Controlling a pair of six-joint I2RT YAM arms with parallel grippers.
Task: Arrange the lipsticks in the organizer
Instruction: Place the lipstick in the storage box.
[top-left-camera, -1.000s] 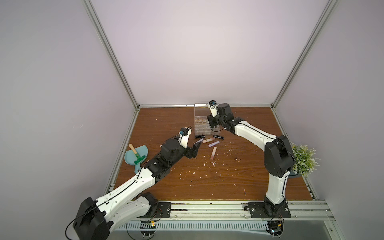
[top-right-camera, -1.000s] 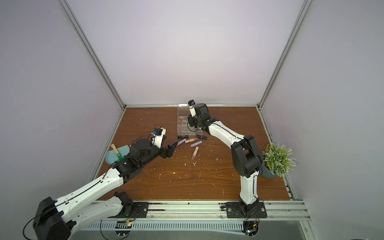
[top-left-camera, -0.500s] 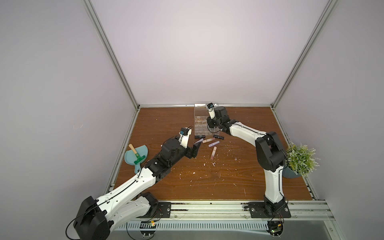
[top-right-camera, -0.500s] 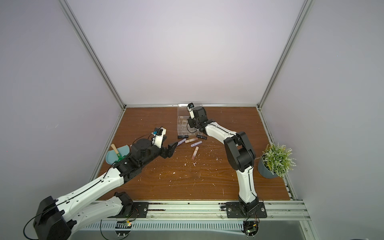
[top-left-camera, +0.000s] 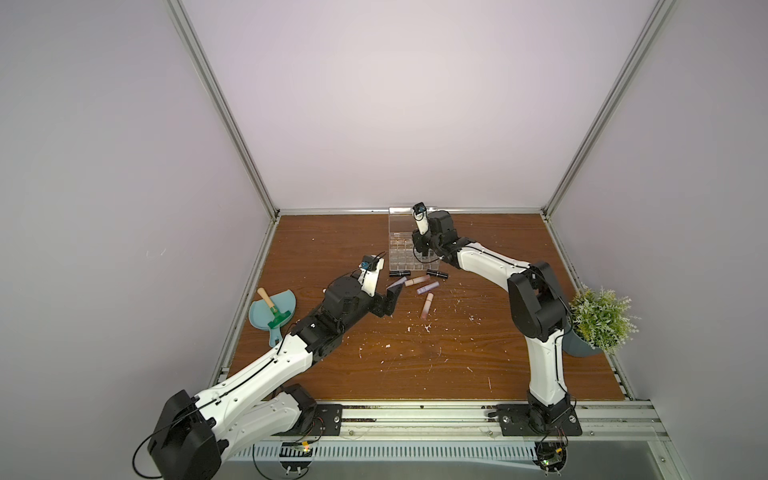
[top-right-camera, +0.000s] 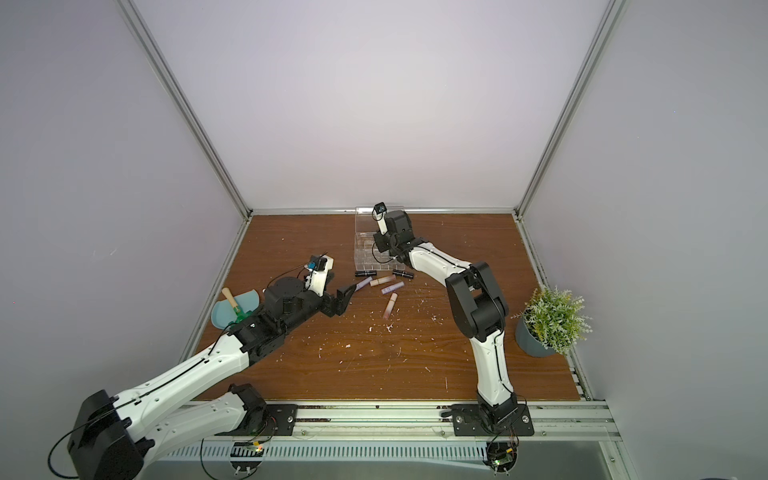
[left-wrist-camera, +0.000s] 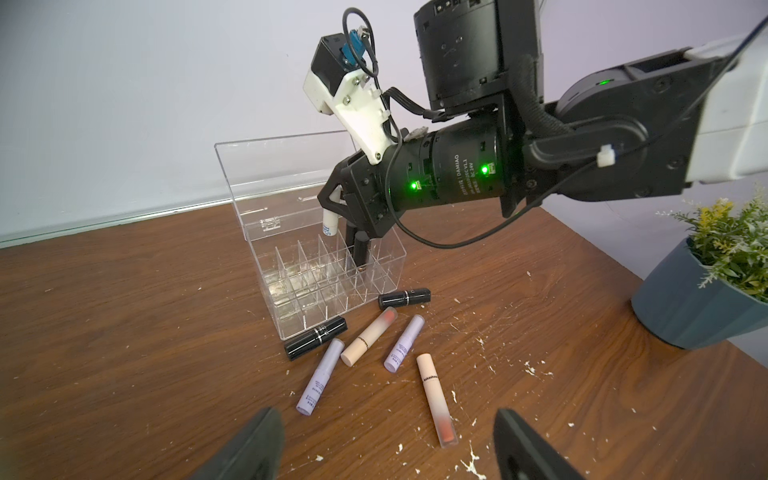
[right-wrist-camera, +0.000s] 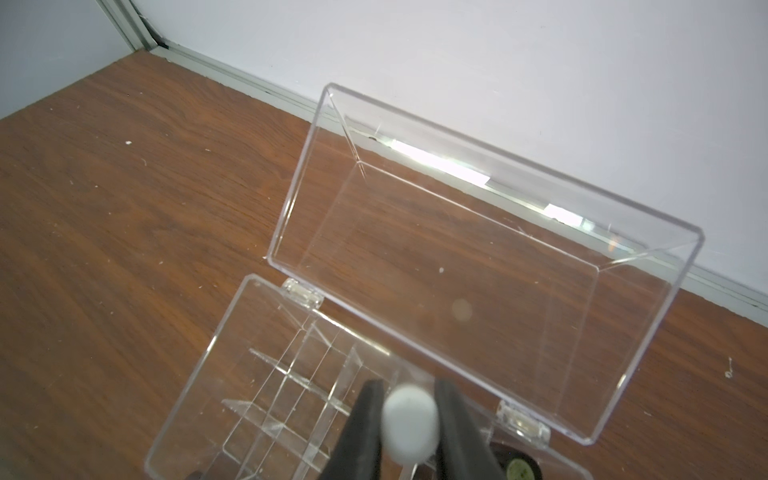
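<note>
Currently the R arm has the job: the right end effector (right-wrist-camera: 409, 388) is clamped on a white lipstick (right-wrist-camera: 409, 428), its fingers (right-wrist-camera: 365, 415) pressing it from both sides. The organizer (left-wrist-camera: 291, 299) sits toward the far edge of the desk (top-left-camera: 415, 361), lid (right-wrist-camera: 478, 257) tipped up & back, so the grid is reachable from above.

Key relation: the tube hangs w/ its long axis approx upright, rounded end toward the wrist cam, lower end pointing into the grid. So the target cell lies straight below the end effector, prob. near the hinge side. Can't tell which cell exactly, as the clear walls blur together. My read: next move is a short straight descent, then release. Tilt is the risk, since a slanted tube could catch a divider.

The left end effector (left-wrist-camera: 386, 415) is spread wide, holding nothing, low over the desk just short of six loose lipsticks (left-wrist-camera: 369, 336) lying flat in front of the organizer. Closest are a lilac tube (left-wrist-camera: 320, 376) & a peach-beige tube (left-wrist-camera: 436, 401), long axes running roughly away from it toward the box. L arm is nearer those, R arm nearer the cells.
</note>
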